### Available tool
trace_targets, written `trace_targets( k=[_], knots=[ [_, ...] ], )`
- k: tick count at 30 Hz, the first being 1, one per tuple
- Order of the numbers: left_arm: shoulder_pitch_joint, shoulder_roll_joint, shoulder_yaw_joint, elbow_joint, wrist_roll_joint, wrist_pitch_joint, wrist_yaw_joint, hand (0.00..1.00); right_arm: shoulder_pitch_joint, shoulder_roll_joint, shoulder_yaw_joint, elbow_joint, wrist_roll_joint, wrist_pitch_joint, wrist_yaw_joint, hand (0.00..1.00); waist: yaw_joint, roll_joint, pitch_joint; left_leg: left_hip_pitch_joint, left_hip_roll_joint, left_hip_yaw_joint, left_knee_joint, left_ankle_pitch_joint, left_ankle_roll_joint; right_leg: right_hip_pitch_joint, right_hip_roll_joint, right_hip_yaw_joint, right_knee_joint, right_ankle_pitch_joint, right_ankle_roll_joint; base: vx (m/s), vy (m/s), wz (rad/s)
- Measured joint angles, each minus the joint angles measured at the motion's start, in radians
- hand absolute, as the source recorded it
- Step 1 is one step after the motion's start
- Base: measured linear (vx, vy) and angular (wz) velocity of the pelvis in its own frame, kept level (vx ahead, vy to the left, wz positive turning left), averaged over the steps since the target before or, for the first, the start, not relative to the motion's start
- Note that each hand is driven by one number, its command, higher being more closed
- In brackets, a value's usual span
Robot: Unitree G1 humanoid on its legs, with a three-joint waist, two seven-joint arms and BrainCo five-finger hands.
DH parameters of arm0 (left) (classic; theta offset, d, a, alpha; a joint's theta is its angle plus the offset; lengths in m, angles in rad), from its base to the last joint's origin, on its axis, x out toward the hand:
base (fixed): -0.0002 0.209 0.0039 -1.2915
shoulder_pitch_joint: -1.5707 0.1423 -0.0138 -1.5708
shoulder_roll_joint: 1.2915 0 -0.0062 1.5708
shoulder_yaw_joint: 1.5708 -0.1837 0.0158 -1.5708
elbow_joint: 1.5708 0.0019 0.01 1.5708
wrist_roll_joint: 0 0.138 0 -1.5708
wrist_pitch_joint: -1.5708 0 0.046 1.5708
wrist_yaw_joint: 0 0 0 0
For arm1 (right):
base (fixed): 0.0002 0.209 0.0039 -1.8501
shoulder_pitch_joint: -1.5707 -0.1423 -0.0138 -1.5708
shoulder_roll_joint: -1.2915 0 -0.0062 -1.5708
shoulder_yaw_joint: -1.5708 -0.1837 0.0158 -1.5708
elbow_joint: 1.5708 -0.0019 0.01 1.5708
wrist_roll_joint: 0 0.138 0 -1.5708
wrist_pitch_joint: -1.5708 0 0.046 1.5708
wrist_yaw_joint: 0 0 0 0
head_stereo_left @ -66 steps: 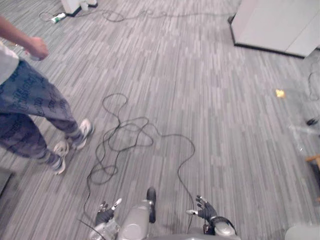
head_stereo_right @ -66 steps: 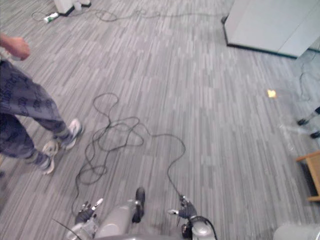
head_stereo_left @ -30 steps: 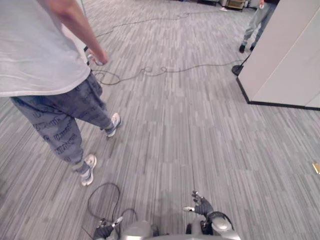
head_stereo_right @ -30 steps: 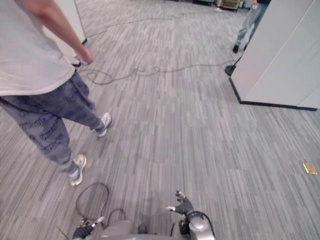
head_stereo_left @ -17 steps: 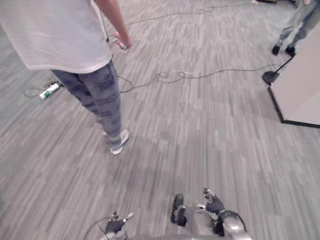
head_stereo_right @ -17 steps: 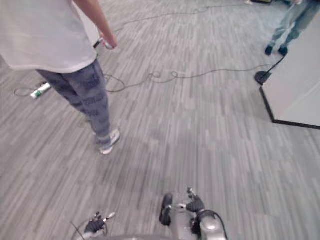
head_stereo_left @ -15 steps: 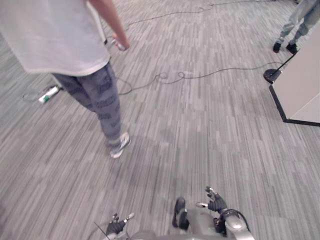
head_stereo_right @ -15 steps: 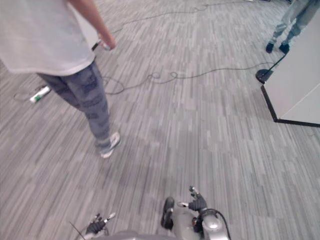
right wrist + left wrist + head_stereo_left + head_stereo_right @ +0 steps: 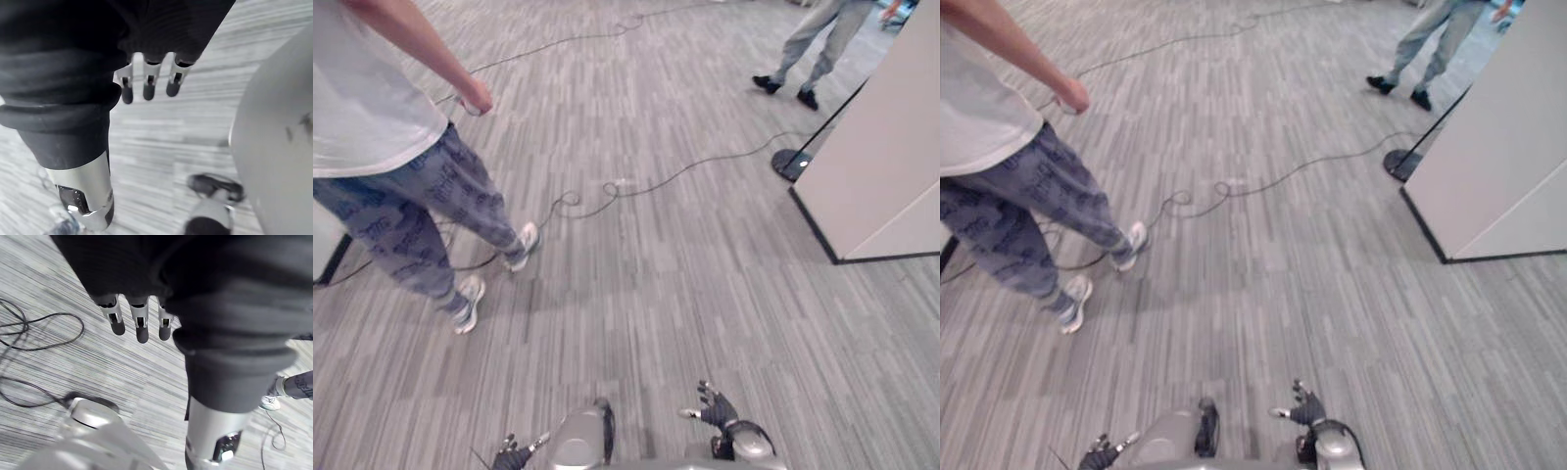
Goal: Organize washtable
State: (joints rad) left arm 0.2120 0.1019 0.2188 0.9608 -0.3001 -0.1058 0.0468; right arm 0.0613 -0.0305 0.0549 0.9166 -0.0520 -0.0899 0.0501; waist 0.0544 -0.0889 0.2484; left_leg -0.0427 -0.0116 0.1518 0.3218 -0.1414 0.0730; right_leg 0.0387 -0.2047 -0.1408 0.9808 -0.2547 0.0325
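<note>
My left hand (image 9: 514, 456) hangs low at the bottom edge of the left eye view, fingers relaxed and apart, holding nothing. My right hand (image 9: 717, 411) hangs beside it a little further right, also open and empty. In the left wrist view the fingers (image 9: 139, 323) point straight down over grey striped carpet. The right wrist view has the right hand's fingers (image 9: 149, 81) straight above the same carpet. Grey carpet floor (image 9: 685, 284) lies ahead of both hands.
A person in a white shirt and patterned trousers (image 9: 406, 211) stands close at the left, holding a small object (image 9: 470, 102). A second person (image 9: 813, 44) stands far back right. A white panel (image 9: 886, 157) rises at the right, beside a round stand base (image 9: 790, 164). A cable (image 9: 636, 186) crosses the floor.
The whole view has swung, so the white panel looms larger at the right. The person at the left now stands with legs apart. Both hands still hang low and open.
</note>
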Motion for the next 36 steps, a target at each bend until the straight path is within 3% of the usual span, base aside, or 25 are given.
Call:
trace_targets(
  k=[2, 4, 6, 7, 9, 10, 11, 12, 13, 14, 16, 18, 20, 22, 23, 24, 25, 26, 27, 29, 30, 31, 32, 34, 36],
  knots=[
    [0.0, 0.002, -0.018, -0.005, 0.0, -0.003, -0.001, 0.0, 0.005, -0.009, 0.005, -0.013, 0.0, -0.017, 0.002, 0.0, -0.019, 0.011, -0.004, 0.142, 0.013, 0.003, -0.092, -0.037, 0.005, -0.108, 0.021, -0.09, -0.051, -0.044, -0.031, 0.67, 0.189, -0.06],
    [-0.011, 0.002, -0.022, -0.004, 0.0, -0.007, -0.002, 0.0, 0.005, -0.019, 0.005, -0.041, 0.0, -0.021, 0.002, 0.0, -0.037, 0.016, -0.003, 0.197, 0.021, 0.004, -0.134, -0.075, 0.005, -0.249, 0.05, -0.136, -0.203, -0.042, -0.024, 0.55, 0.09, -0.01],
    [-0.018, -0.001, -0.029, -0.003, 0.003, -0.007, -0.002, 0.0, 0.003, -0.037, 0.003, -0.042, 0.0, -0.02, 0.006, 0.0, -0.039, 0.024, -0.002, 0.261, 0.025, 0.023, -0.181, -0.097, -0.022, -0.32, 0.087, -0.194, -0.514, 0.042, -0.009, 0.67, 0.069, -0.08],
    [-0.018, -0.002, -0.029, -0.002, 0.013, -0.007, -0.002, 0.0, 0.004, -0.037, -0.008, -0.045, 0.003, -0.018, 0.015, 0.0, -0.047, 0.026, 0.0, 0.338, 0.022, 0.027, -0.208, -0.133, -0.07, -0.353, 0.133, -0.213, -0.75, 0.151, -0.008, 0.77, 0.046, -0.03],
    [-0.015, -0.003, -0.029, 0.0, 0.023, -0.007, -0.002, 0.0, 0.009, -0.034, -0.008, -0.062, 0.003, -0.019, 0.015, 0.0, -0.053, 0.026, 0.0, 0.387, 0.02, 0.016, -0.2, -0.158, -0.109, -0.358, 0.147, -0.208, -0.795, 0.175, -0.015, 0.83, -0.009, 0.26],
    [-0.012, 0.0, -0.023, -0.004, 0.034, -0.009, -0.003, 0.0, 0.02, -0.027, -0.006, -0.072, 0.002, -0.016, 0.016, 0.0, -0.057, 0.009, -0.014, 0.406, 0.013, -0.025, -0.125, -0.182, -0.139, -0.355, 0.148, -0.17, -0.76, 0.179, -0.045, 0.88, -0.074, 0.72],
    [-0.014, -0.007, -0.012, -0.007, 0.037, -0.013, -0.003, 0.0, 0.028, -0.024, -0.011, -0.082, -0.001, -0.014, 0.018, 0.0, -0.065, 0.015, -0.02, 0.37, 0.026, -0.074, 0.036, -0.191, -0.149, -0.351, 0.145, -0.147, -0.69, 0.279, -0.136, 0.89, -0.113, 0.86],
    [-0.014, -0.015, -0.01, -0.006, 0.039, -0.013, -0.002, 0.0, 0.035, -0.028, -0.011, -0.093, -0.001, -0.014, 0.018, 0.0, -0.072, 0.032, -0.029, 0.331, 0.048, -0.088, 0.145, -0.184, -0.161, -0.34, 0.144, -0.167, -0.665, 0.298, -0.133, 0.68, -0.145, 0.83],
    [-0.017, -0.043, -0.005, -0.006, 0.039, -0.007, -0.002, 0.0, 0.052, -0.047, -0.01, -0.122, -0.001, -0.014, 0.019, 0.0, -0.077, 0.07, -0.046, 0.258, 0.1, -0.098, 0.34, -0.139, -0.206, -0.31, 0.165, -0.196, -0.643, 0.283, -0.138, 0.98, -0.166, 0.36],
    [-0.01, -0.087, 0.031, -0.011, 0.035, -0.007, -0.003, 0.0, 0.053, -0.068, -0.007, -0.149, 0.002, -0.011, 0.014, 0.0, -0.061, 0.138, -0.048, 0.133, 0.2, -0.073, 0.624, 0.035, -0.211, -0.241, 0.234, -0.195, -0.66, 0.222, -0.162, 0.96, -0.145, -0.08],
    [-0.023, -0.082, 0.038, -0.013, 0.036, -0.006, -0.002, 0.0, 0.034, -0.051, -0.007, -0.12, 0.002, -0.01, 0.013, 0.0, -0.038, 0.138, -0.04, 0.036, 0.25, -0.025, 0.788, 0.001, -0.176, -0.155, 0.256, -0.176, -0.677, 0.193, -0.173, 0.84, -0.105, -0.39],
    [-0.025, -0.062, 0.027, -0.025, 0.035, -0.008, -0.002, 0.0, 0.011, -0.027, -0.006, -0.073, 0.003, 0.0, 0.013, 0.0, -0.038, 0.094, -0.015, -0.005, 0.222, 0.027, 0.71, -0.081, -0.175, -0.009, 0.242, -0.142, -0.765, 0.193, -0.173, 0.7, -0.092, -0.17],
    [-0.018, -0.048, 0.026, -0.043, 0.031, -0.016, -0.002, 0.0, 0.014, -0.009, -0.007, -0.066, 0.002, 0.0, 0.01, 0.0, -0.04, 0.056, -0.008, -0.053, 0.187, 0.1, 0.455, -0.133, -0.163, 0.109, 0.214, -0.13, -0.834, 0.193, -0.171, 0.65, -0.051, -0.06],
    [-0.018, -0.05, 0.024, -0.05, 0.029, -0.017, -0.002, 0.0, 0.014, -0.013, -0.009, -0.066, 0.002, 0.001, -0.001, 0.0, -0.035, 0.058, -0.009, -0.139, 0.16, 0.114, 0.246, -0.125, -0.163, 0.179, 0.204, -0.123, -0.888, 0.164, -0.127, 0.52, 0.03, -0.09],
    [-0.017, -0.053, 0.022, -0.049, 0.024, -0.018, -0.002, 0.0, 0.014, -0.018, -0.009, -0.063, 0.002, 0.001, -0.006, 0.0, -0.03, 0.069, -0.008, -0.195, 0.146, 0.096, 0.092, -0.097, -0.189, 0.22, 0.204, -0.113, -0.925, 0.131, -0.093, 0.48, 0.116, -0.35],
    [-0.009, -0.061, 0.015, -0.044, 0.022, -0.012, -0.001, 0.0, 0.016, -0.028, -0.007, -0.049, 0.002, 0.0, -0.007, 0.0, -0.014, 0.094, -0.016, -0.231, 0.152, 0.089, -0.041, -0.032, -0.202, 0.25, 0.218, -0.099, -0.962, 0.097, -0.059, 0.46, 0.147, -0.47],
    [-0.005, -0.065, 0.015, -0.042, 0.017, -0.01, 0.0, 0.0, 0.016, -0.036, -0.006, -0.034, 0.002, 0.001, -0.007, 0.0, -0.009, 0.101, -0.019, -0.245, 0.155, 0.084, -0.054, 0.011, -0.205, 0.272, 0.22, -0.095, -0.974, 0.08, -0.044, 0.48, 0.23, -0.63],
    [0.012, -0.07, 0.023, -0.04, 0.004, -0.01, -0.001, 0.0, 0.018, -0.03, -0.009, -0.025, 0.002, 0.003, -0.008, 0.0, 0.002, 0.093, -0.027, -0.239, 0.139, 0.078, -0.033, 0.084, -0.181, 0.295, 0.196, -0.078, -0.951, 0.038, -0.016, 0.4, 0.232, -0.48],
    [0.02, -0.07, 0.024, -0.038, 0.003, -0.01, -0.001, 0.0, 0.027, -0.027, -0.01, -0.025, 0.002, 0.003, -0.009, 0.0, 0.007, 0.082, -0.037, -0.227, 0.118, 0.083, -0.032, 0.107, -0.172, 0.296, 0.173, -0.068, -0.923, 0.015, -0.003, 0.55, 0.3, -0.4],
    [0.023, -0.057, 0.027, -0.024, 0.001, -0.009, 0.0, 0.0, 0.051, -0.019, -0.043, -0.023, 0.008, 0.002, -0.006, 0.0, 0.004, 0.052, -0.039, -0.156, 0.058, 0.07, -0.037, 0.135, -0.122, 0.199, 0.092, -0.044, -0.573, -0.014, 0.022, 0.57, 0.301, -0.14],
    [0.024, -0.049, 0.027, -0.022, 0.0, -0.009, -0.001, 0.0, 0.051, -0.014, -0.053, -0.024, 0.009, 0.001, -0.007, 0.0, 0.0, 0.048, -0.041, -0.128, 0.046, 0.071, -0.036, 0.126, -0.103, 0.16, 0.069, -0.037, -0.443, 0.002, 0.032, 0.55, 0.297, 0.09],
    [0.022, -0.02, 0.025, -0.013, -0.001, -0.006, -0.001, 0.0, 0.042, -0.001, -0.06, -0.026, 0.011, 0.001, -0.007, 0.0, -0.015, 0.005, -0.023, -0.057, 0.004, 0.068, -0.041, 0.093, -0.06, 0.082, 0.004, -0.018, -0.189, 0.116, 0.027, 0.53, 0.266, 0.37],
    [0.018, -0.001, 0.023, -0.005, -0.002, -0.001, 0.0, 0.0, 0.038, 0.013, -0.063, -0.028, 0.01, 0.0, -0.007, 0.0, -0.035, -0.009, -0.01, 0.014, -0.024, 0.051, -0.056, 0.056, -0.052, 0.027, -0.04, -0.021, -0.017, 0.144, 0.023, 0.62, 0.275, 0.43],
    [0.008, 0.0, 0.021, 0.003, -0.005, 0.005, 0.001, 0.0, 0.04, 0.005, -0.053, -0.032, 0.009, -0.002, -0.005, 0.0, -0.037, -0.008, -0.009, 0.112, -0.03, 0.035, -0.115, 0.027, -0.046, -0.062, -0.04, -0.043, 0.064, 0.093, -0.003, 0.55, 0.215, 0.27],
    [0.003, 0.0, 0.014, 0.003, -0.011, 0.009, 0.0, 0.0, 0.046, -0.001, -0.053, -0.042, 0.011, -0.014, -0.006, 0.0, -0.046, 0.001, -0.012, 0.178, -0.03, 0.016, -0.171, 0.01, -0.038, -0.166, -0.015, -0.09, -0.011, 0.021, 0.004, 0.41, 0.125, 0.22]
  ],
)
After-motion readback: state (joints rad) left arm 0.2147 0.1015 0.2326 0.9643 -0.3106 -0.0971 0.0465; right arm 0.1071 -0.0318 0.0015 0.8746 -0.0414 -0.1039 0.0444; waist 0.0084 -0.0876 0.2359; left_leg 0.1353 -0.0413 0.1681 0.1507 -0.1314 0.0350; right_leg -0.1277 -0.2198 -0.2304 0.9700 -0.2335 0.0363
